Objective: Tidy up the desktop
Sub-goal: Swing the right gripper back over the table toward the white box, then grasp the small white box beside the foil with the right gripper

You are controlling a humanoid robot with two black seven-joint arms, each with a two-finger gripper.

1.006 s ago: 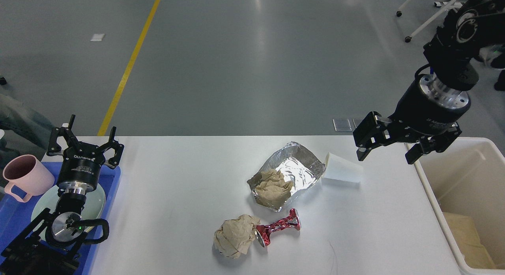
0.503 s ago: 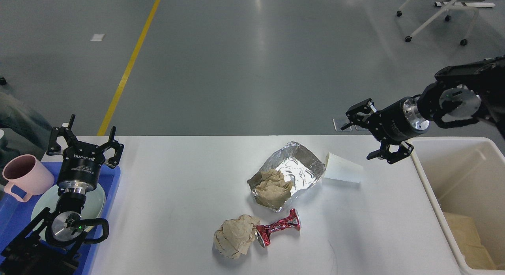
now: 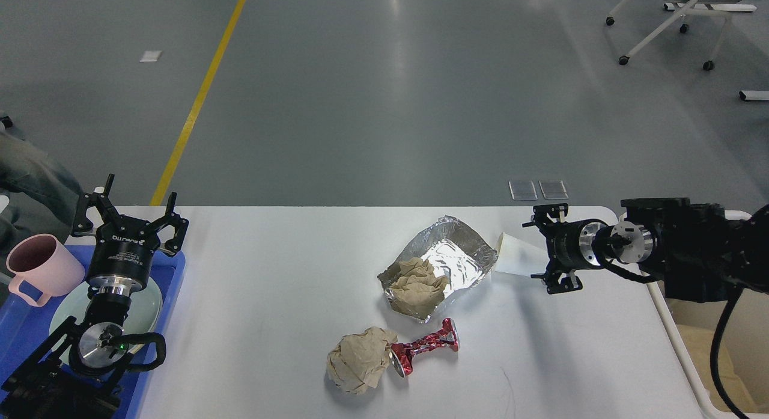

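Nearest the front edge of the desktop (image 3: 270, 323), a crumpled brown paper ball (image 3: 359, 366) lies touching a crushed red can (image 3: 423, 352). Just beyond them sits a foil tray (image 3: 452, 255), a crumpled brown paper wad (image 3: 416, 281) filling its near end and its far end bare. At its right, touching its corner, a white paper cup (image 3: 518, 258) lies on its side with its mouth toward the foil. The right gripper (image 3: 544, 249) reaches in steeply downward from the right, its fingers spread apart above and below the cup's base end, holding nothing. On the left, a blue tray (image 3: 174, 275) overlaps the desktop's left edge and carries a pale green plate (image 3: 153, 299) and a pink mug (image 3: 36, 269); the left gripper (image 3: 127, 210) stands over it with its fingers splayed and empty. A cream bin (image 3: 691, 347) abuts the right edge, largely hidden by the right arm. The desktop's left half and far strip lie bare.
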